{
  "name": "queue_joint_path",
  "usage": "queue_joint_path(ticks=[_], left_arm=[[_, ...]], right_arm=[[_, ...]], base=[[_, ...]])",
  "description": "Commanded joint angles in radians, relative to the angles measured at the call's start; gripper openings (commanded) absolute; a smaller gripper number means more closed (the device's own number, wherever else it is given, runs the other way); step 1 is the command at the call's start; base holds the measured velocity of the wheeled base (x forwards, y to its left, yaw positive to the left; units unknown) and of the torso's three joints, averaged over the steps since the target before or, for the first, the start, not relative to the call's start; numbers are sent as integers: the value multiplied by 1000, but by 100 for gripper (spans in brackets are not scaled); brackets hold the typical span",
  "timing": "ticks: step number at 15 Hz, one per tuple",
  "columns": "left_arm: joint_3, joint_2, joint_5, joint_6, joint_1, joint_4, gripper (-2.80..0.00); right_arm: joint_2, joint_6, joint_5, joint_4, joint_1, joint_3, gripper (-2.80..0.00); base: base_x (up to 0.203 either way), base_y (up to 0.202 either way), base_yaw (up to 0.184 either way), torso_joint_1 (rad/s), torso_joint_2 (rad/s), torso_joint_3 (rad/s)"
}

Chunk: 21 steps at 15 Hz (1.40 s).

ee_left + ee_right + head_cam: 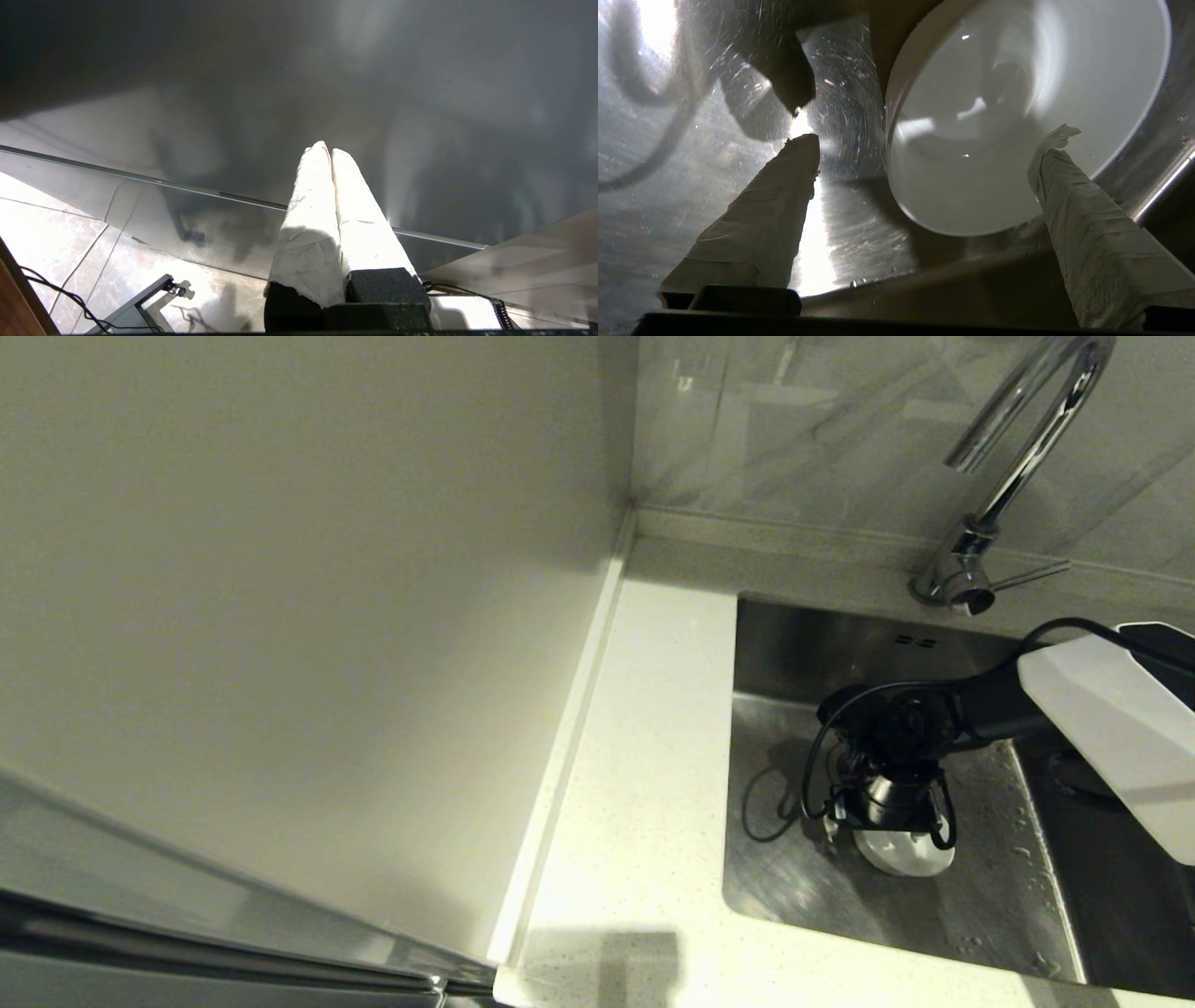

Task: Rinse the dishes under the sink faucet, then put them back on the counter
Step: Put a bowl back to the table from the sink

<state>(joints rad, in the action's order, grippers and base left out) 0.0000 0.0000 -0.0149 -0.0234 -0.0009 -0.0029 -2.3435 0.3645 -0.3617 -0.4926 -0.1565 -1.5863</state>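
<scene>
Bowl (904, 855) position: on the steel floor of the sink (990, 915), lower centre-right of the head view, partly hidden under our right gripper (892, 835). We read this as a pick-up approach: the gripper points down into the basin with its 2 taped fingers (761, 233) spread wide and nothing between them yet. In the right wrist view, 1 finger sits over bare steel beside the bowl and the other overlaps the bowl's white interior, so we judge the spread is meant to straddle the rim wall.

Faucet (1018, 457) stands at upper right of the head view, well apart from the bowl; no water seen running.

Counter (644, 784) runs down the frame centre, left of the sink; only 1 bowl is visible.

Left gripper (331, 151): parked, fingers pressed together, facing a glossy dark grey panel.
</scene>
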Motion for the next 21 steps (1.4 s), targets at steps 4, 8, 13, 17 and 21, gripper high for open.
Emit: queue_joint_path(ticks=[4,8,13,17,21], left_arm=[[0,-3,0,-1,1,0,-280],[0,-3,0,-1,1,0,-280],[0,-5,0,-1,1,0,-280],[0,-3,0,0,1,0,-280],[0,-3,0,-1,1,0,-280]], right_arm=[[-58,2,-2,-4,1,-50,0],[-71,-2,-2,-6,6,-70,-280],[-54,1,-1,-10,18,-66,-280],[-45,13,0,-9,19,-37,-280],[29,27,-4,-10,32,-29,-280]], base=[[0,0,0,0,0,0],[0,0,0,0,0,0],[0,0,0,0,0,0],[0,0,0,0,0,0],[0,0,0,0,0,0]])
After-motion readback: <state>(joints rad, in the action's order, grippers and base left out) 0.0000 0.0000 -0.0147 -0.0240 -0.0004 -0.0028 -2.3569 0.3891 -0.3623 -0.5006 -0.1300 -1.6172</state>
